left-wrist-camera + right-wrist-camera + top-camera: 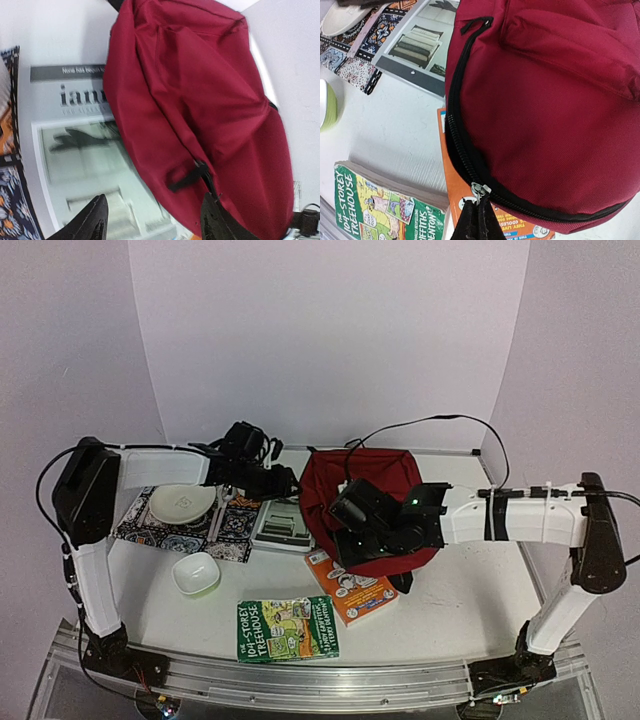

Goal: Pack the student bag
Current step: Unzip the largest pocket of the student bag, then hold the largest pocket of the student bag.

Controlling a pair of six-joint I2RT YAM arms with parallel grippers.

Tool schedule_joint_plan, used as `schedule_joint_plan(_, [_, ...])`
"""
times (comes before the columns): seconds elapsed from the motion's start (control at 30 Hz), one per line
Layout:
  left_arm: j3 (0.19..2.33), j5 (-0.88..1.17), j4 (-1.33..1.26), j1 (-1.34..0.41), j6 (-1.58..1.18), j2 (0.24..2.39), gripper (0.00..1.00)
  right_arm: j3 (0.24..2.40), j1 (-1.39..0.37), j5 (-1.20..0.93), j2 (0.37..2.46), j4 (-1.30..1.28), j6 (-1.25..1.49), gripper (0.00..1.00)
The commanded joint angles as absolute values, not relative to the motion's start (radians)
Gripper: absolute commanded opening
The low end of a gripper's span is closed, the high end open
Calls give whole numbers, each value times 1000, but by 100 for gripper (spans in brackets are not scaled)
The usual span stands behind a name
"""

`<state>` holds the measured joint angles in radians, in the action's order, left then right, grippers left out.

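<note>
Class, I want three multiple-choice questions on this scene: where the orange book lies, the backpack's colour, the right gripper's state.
1. Where is the orange book? A partly under the backpack; B shut inside it; C well clear of it.
2. The backpack's colour? A blue; B dark red; C grey.
3. The right gripper is: A wide open; B shut on nothing; C shut on the zipper pull.
Answers: 1A, the backpack covers one end; 2B, red cloth all over; 3C, its fingers pinch the pull.
</note>
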<state>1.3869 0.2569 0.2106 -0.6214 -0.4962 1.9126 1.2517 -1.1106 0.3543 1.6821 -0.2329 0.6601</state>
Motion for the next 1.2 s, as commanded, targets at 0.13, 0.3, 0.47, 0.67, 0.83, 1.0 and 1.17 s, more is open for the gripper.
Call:
schedule_joint_plan(0.13, [1050,423,-76,-680,-779,1669,72,1327,-1104,290,1752,-129,614,0])
schedule_joint_plan(0.3, [1028,405,-132,-745,-854,1680,75,1333,-1104,260,1774,-108,609,0])
schedule_joint_plan(0.47, [1059,412,-162,-786,-893,1745,75,1321,-1103,251,1767,-98,605,0])
schedule_joint_plan(0.67, [1106,426,-169,-819,-903,1814,64,1295,-1104,254,1746,-92,603,0])
schedule_joint_plan(0.83, [1113,431,-176,-838,-912,1828,43,1283,-1104,270,1735,-92,592,0])
schedule_joint_plan(1.0, [1112,414,-178,-840,-901,1817,10,1273,-1099,283,1727,-112,572,0])
schedule_joint_plan(1.17, [1112,385,-168,-825,-868,1798,0,1237,-1067,315,1671,-226,557,0])
